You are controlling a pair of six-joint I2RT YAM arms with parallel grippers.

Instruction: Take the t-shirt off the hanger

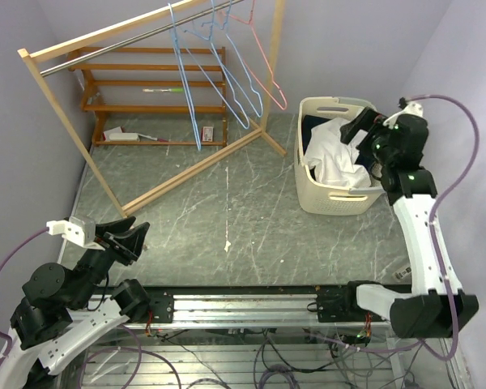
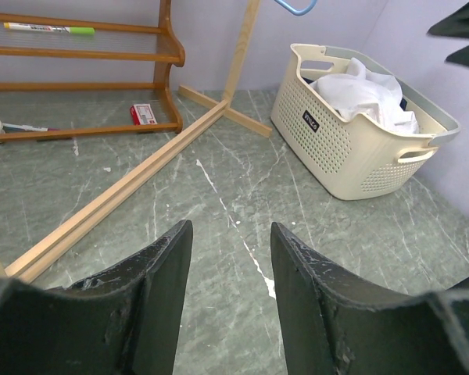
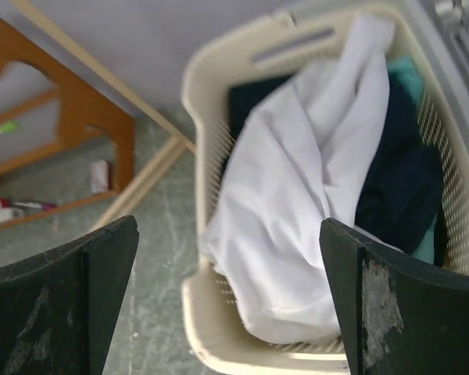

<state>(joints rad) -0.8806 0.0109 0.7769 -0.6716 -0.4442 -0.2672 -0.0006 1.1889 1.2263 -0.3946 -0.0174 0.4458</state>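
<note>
White t-shirt (image 1: 336, 158), bunched, lengthwise along cream basket (image 1: 334, 200)

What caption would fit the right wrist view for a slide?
Open right gripper over the cream basket, white t-shirt lying inside on dark clothes.

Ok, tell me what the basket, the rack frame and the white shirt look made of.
The basket: cream moulded plastic by the look, matte, with perforated walls and cut-out handles.
The rack frame: pale wood, probably bare or lightly sealed, in square light-brown beams.
The white shirt: soft matte cloth, likely cotton, fibre unclear; it lies crumpled in loose folds.
</note>
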